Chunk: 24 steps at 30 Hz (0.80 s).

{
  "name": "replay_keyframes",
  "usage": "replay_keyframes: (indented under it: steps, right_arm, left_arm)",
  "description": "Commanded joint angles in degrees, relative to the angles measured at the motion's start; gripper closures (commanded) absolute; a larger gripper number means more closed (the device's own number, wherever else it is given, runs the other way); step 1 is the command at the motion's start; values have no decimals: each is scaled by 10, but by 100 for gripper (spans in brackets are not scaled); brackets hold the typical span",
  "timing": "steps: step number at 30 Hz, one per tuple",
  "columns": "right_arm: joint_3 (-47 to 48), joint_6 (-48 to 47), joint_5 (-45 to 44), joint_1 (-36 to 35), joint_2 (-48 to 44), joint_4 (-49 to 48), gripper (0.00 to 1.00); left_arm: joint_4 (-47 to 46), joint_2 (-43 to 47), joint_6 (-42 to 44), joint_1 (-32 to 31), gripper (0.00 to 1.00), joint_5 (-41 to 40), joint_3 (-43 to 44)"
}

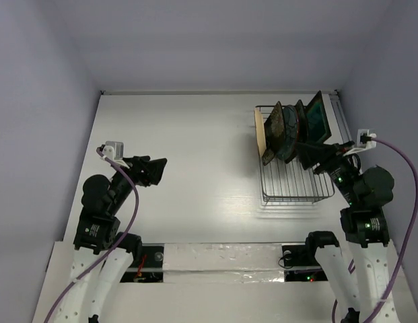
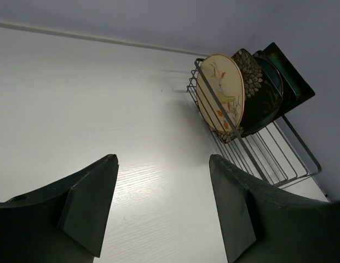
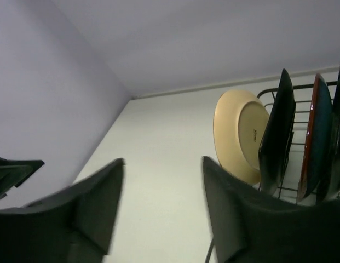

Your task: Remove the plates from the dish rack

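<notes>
At the near edge, two dark robot arms rise from a taped mounting strip (image 1: pixel 222 259). The left end effector (image 2: pixel 163 192) hovers over bare worktop (image 1: pixel 195 148) with its fingers spread and nothing in them, well apart from the rack. The right end effector (image 3: pixel 161 186), also released and empty, sits just beside the wire dish rack (image 1: pixel 289 188) on the right, probably because that arm reaches it more easily. All the plates stand on edge at the rack's far end, propped by the dividers: a tan leaf-marked plate (image 2: pixel 222 90) at the left end, then a dark flowered square plate (image 2: pixel 257 82), then a round teal plate, and a teal square plate (image 2: pixel 290 76) at the right end. The worktop is white with a faint grain. Plain lavender walls (image 1: pixel 215 40) enclose it.
</notes>
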<state>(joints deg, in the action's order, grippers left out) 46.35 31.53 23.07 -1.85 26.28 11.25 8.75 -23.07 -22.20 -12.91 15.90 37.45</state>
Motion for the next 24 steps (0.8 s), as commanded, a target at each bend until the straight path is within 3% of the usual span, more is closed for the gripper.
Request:
replay_keyframes:
  steps: [1,2,5,8,9,10,12,13,14,16,17,20,24]
  right_arm:
    - [20,-9,31,4,15,-22,43]
    - [22,-9,35,4,22,-22,71]
    - [35,-16,30,-24,66,-22,100]
    - [65,-45,-37,-106,130,1,100]
    - [75,-54,-97,-136,147,7,100]
    - [87,-62,-131,-195,163,24,100]
    - [128,-82,-222,-246,219,43,100]
    - [141,-88,-257,-265,238,50,100]
    - [166,-100,-279,-292,276,61,97]
    - [192,-113,-324,-308,314,79,79]
    - [205,-125,-340,-313,335,88,56]
    - [263,-150,-419,-323,413,126,21]
    - [341,-176,-536,-323,509,174,18]
  left_arm:
    - [-20,0,8,-2,36,10,13]
    - [-21,1,8,-2,36,9,13]
    - [-23,4,2,-2,39,10,10]
    - [-26,2,-3,-2,57,10,6]
    - [-25,1,-3,-2,63,5,6]
    - [-24,0,-4,-2,78,0,7]
    - [-15,-1,-7,-2,96,-22,8]
    - [-12,-4,-7,-2,100,-26,10]
    - [-7,-6,-7,-2,100,-32,11]
    - [-7,-5,-7,-2,100,-40,11]
    - [-4,-3,-7,-2,100,-43,11]
    - [-3,0,-10,-2,100,-52,10]
    - [0,-4,-10,-2,81,-53,10]
